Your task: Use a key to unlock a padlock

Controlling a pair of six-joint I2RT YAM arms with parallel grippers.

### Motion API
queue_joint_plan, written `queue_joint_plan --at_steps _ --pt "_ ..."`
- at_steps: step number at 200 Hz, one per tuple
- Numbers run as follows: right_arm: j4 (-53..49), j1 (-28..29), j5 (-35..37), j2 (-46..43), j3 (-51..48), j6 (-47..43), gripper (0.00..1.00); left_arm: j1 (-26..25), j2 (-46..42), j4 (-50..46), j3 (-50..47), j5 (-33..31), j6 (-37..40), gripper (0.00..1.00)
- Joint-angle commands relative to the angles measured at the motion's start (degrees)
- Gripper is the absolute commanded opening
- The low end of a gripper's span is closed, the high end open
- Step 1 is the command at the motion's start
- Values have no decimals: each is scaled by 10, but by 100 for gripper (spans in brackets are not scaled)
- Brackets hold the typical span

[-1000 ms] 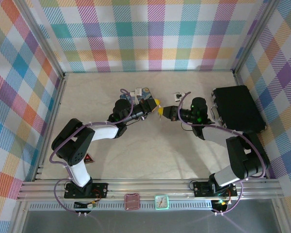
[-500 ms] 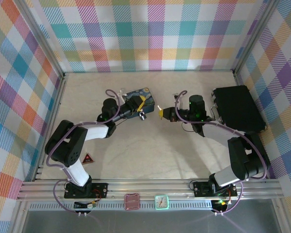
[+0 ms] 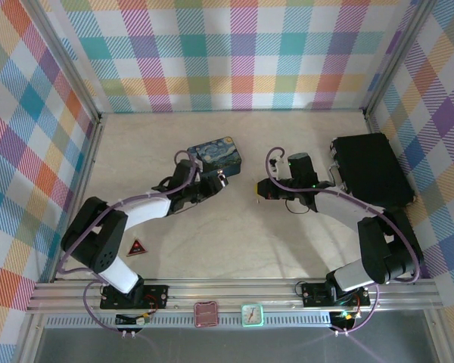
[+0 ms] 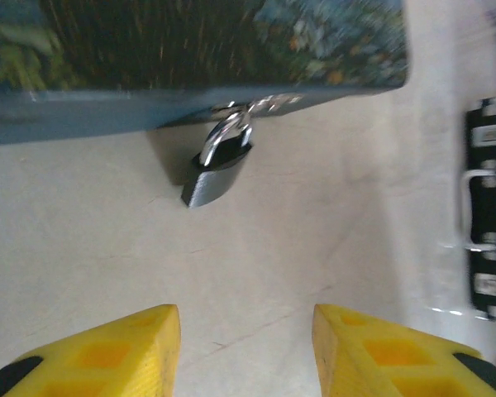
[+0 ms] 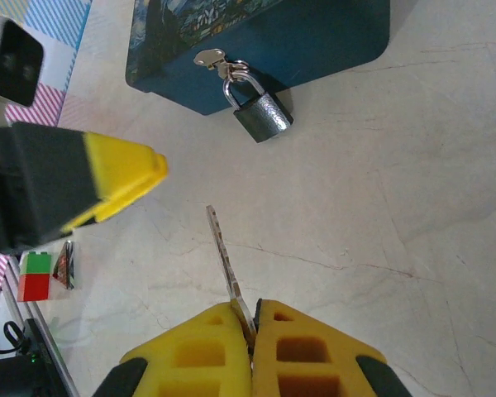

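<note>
- A small red triangular piece (image 3: pixel 137 246) lies on the pale table (image 3: pixel 234 242), near the left arm's base and right beside a red-and-green block
- The left gripper (image 3: pixel 209 184) sits low over the table, and in the left wrist view (image 4: pixel 246 347) its yellow jaws stand apart with nothing but bare tabletop between them
- The right gripper (image 3: pixel 259 188) faces it across a gap in the middle of the table; in the right wrist view (image 5: pixel 252 339) its yellow jaws are pressed together on the head of the key (image 5: pixel 226 260)
- The key's thin silvery blade sticks out ahead of the fingertips, pointing roughly toward the padlock (image 5: pixel 263 116), with its tip well short of it
- The padlock (image 4: pixel 217 174) is just beyond the left gripper's open fingers, its dark grey body resting on the table and its shackle looped through the latch on the tin's front wall
- The blue starry-night tin (image 3: pixel 216 153) stands behind the padlock, lid down, nearer the left arm than the right
- A black case (image 3: pixel 371 170) lies closed at the far right of the table, beside the right arm, apart from the tin
</note>
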Motion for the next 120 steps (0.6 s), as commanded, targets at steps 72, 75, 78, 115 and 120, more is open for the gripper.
queue_joint_plan --at_steps 72,75,78,115,120 --pt "18 7 -3 -16 11 9 0 -61 150 75 75 -248 16 51" --pt "19 7 -3 -17 10 10 0 -61 154 77 78 -252 16 51" --pt "20 7 -3 -17 10 10 0 -62 158 82 80 -255 15 51" --pt "28 7 -2 -30 0 17 0 -65 205 143 96 -250 17 51" --pt "26 7 -1 -30 -1 16 0 -65 209 150 97 -247 16 51"
